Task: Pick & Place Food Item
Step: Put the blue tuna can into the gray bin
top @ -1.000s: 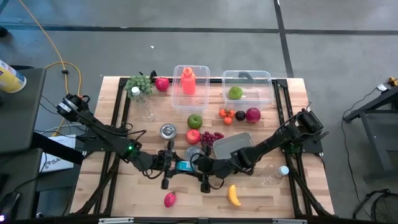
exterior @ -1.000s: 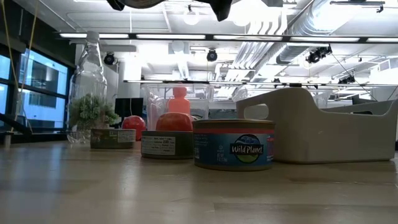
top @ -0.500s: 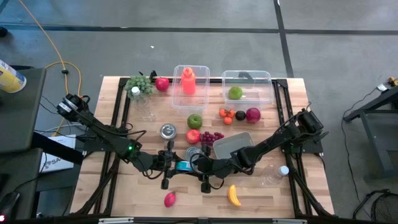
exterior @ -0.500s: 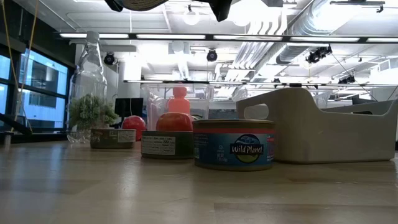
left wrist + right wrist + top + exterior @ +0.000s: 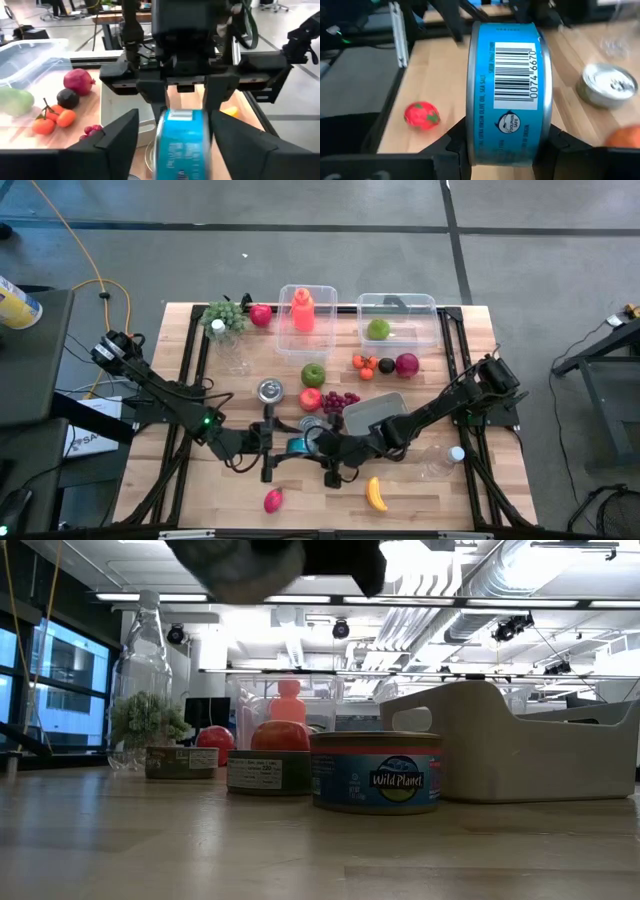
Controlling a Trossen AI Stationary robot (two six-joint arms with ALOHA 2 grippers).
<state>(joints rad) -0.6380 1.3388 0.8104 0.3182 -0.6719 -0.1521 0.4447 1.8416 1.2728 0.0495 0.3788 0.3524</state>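
Note:
A blue tuna can (image 5: 297, 446) hangs above the table's near middle between my two grippers, which face each other. My right gripper (image 5: 318, 450) is shut on it; the right wrist view shows the can (image 5: 506, 95) on edge, barcode toward the camera. My left gripper (image 5: 272, 448) is open. In the left wrist view its fingers (image 5: 120, 137) stand on either side of the can (image 5: 182, 142), and I cannot tell whether they touch it. Behind the can in that view is my right gripper (image 5: 184, 97). My right gripper pinches the can between its two fingers, one on each flat end (image 5: 470, 145). The fingers come level from the table's right side. The can stands on edge with its curved wall up, lifted clear of the table.
More cans (image 5: 376, 772) (image 5: 270, 390) stand mid-table beside a white bin (image 5: 375, 412). Two clear tubs (image 5: 307, 308) (image 5: 398, 318), apples, grapes and small fruit lie farther back. A banana (image 5: 376, 494), a red fruit (image 5: 273, 500) and a bottle (image 5: 440, 463) lie near the front edge.
In the low view the grippers' dark shapes at the top of the picture reach lower than before, so they have come down a little with the can. The can stays in my right gripper.

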